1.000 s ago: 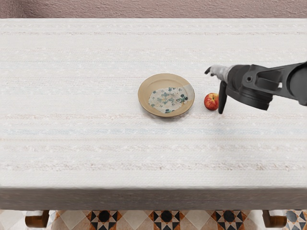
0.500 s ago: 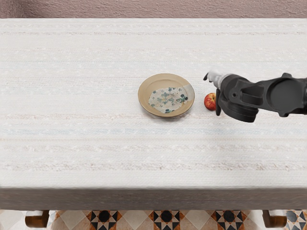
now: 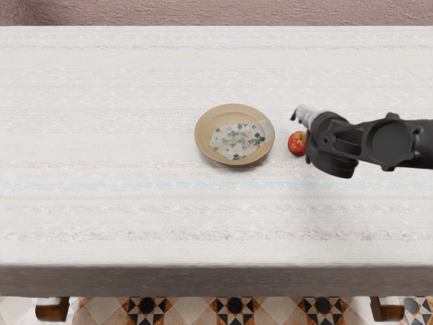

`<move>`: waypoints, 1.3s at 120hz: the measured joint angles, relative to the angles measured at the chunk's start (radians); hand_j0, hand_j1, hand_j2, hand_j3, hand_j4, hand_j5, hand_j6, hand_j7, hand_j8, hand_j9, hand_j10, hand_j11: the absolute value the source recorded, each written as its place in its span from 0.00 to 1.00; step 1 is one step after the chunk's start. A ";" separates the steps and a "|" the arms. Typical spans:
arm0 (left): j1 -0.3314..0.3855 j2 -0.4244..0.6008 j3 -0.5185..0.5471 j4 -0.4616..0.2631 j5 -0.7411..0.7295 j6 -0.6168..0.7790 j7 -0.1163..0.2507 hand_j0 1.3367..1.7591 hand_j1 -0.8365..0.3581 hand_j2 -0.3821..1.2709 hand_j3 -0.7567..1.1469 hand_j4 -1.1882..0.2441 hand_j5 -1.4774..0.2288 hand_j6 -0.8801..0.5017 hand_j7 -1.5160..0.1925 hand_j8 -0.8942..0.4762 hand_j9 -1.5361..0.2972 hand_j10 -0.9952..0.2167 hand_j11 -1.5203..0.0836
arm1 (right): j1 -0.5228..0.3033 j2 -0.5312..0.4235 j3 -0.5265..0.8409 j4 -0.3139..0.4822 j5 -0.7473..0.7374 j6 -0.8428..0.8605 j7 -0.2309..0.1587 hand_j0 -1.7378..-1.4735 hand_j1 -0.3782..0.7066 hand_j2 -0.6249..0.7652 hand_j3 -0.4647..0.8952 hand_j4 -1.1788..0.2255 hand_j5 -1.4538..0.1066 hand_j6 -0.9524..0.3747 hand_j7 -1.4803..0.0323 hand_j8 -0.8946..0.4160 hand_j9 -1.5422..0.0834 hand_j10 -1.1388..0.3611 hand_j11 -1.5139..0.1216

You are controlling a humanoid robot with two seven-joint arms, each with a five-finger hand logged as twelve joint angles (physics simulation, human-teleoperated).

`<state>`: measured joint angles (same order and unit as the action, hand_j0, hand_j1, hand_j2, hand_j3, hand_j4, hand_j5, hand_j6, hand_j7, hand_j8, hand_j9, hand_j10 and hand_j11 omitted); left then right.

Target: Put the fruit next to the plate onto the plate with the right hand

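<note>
Tabletop of pale woven cloth (image 3: pixel 135 223) offers open room along its near edge. Midway back, the small red apple (image 3: pixel 296 143) rests on the cloth just right of the round tan plate with a flowered centre (image 3: pixel 203 125), not yet lifted. The dark right hand (image 3: pixel 308 125) sits close against the apple's right side. Whether it grips cannot be told, as the wrist hides it. Open cloth lies beyond.

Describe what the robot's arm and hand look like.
Only the right arm shows: dark grey, made of bulky rounded housings, one joint capped by a round disc. The right hand, mostly hidden behind the wrist, is light grey with a black tip. No cables or markings show.
</note>
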<state>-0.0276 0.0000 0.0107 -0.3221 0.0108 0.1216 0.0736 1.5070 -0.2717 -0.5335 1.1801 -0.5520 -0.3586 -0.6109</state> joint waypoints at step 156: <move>0.000 0.000 0.000 0.000 0.000 0.000 0.000 0.76 0.99 0.23 0.40 0.83 0.87 0.64 0.89 0.65 0.84 0.82 0.95 | -0.059 0.039 0.017 -0.067 -0.002 -0.009 0.000 0.34 0.61 0.48 0.34 0.47 0.35 0.48 0.40 0.42 0.39 0.33 0.37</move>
<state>-0.0276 0.0000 0.0105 -0.3221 0.0107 0.1217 0.0736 1.4478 -0.2330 -0.5166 1.1133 -0.5539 -0.3672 -0.6108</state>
